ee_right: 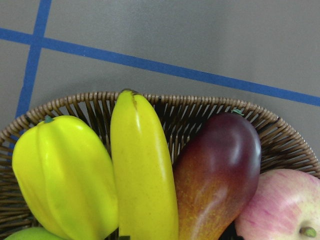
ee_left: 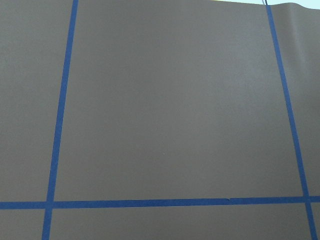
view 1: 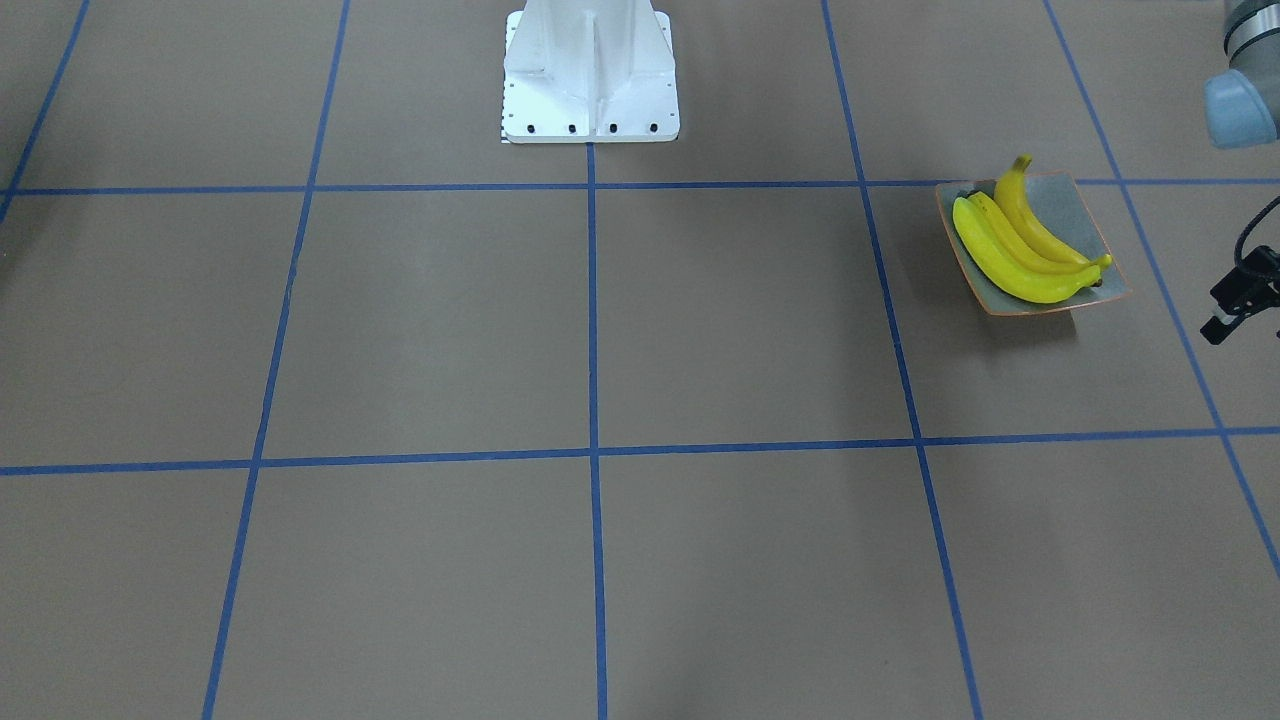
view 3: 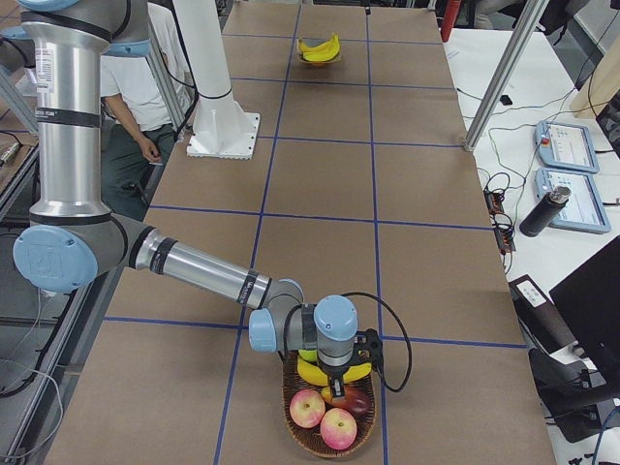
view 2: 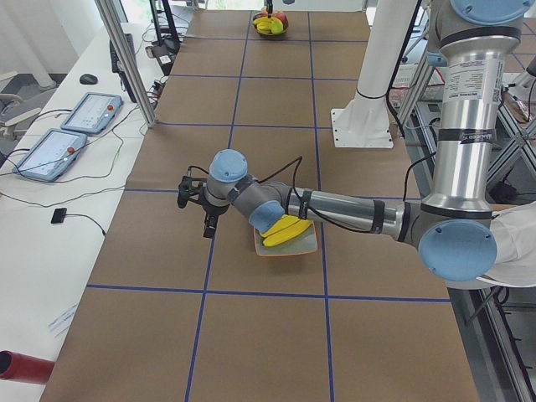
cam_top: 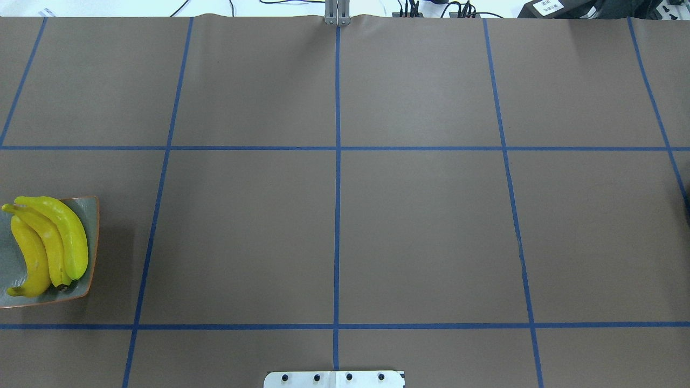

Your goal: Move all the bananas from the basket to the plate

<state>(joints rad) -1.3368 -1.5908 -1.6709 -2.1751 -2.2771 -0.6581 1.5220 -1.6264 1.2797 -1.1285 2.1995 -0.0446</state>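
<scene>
Over basket (ee_right: 200, 102), right gripper (view 3: 334, 386) hangs just above remaining banana (ee_right: 142, 170), probably lining up the pick; fingers part open. Three bananas (view 1: 1010, 250) lie on plate (view 1: 1085, 215). Left gripper (view 2: 209, 224) idles beside plate, state unclear.

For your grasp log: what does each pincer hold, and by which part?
Cannot be told for the left pincer, which appears too small; the right pincer is empty.

Three yellow bananas (view 1: 1012, 265) with dark tips lie nested side by side on the plate (view 1: 1078, 205), which is square and grey-green with an orange-brown rim and sits flat at the bench's left end. A fourth banana (ee_right: 142, 170) lies in the wicker basket (ee_right: 200, 105) at the right end, its tip at the rim.
</scene>
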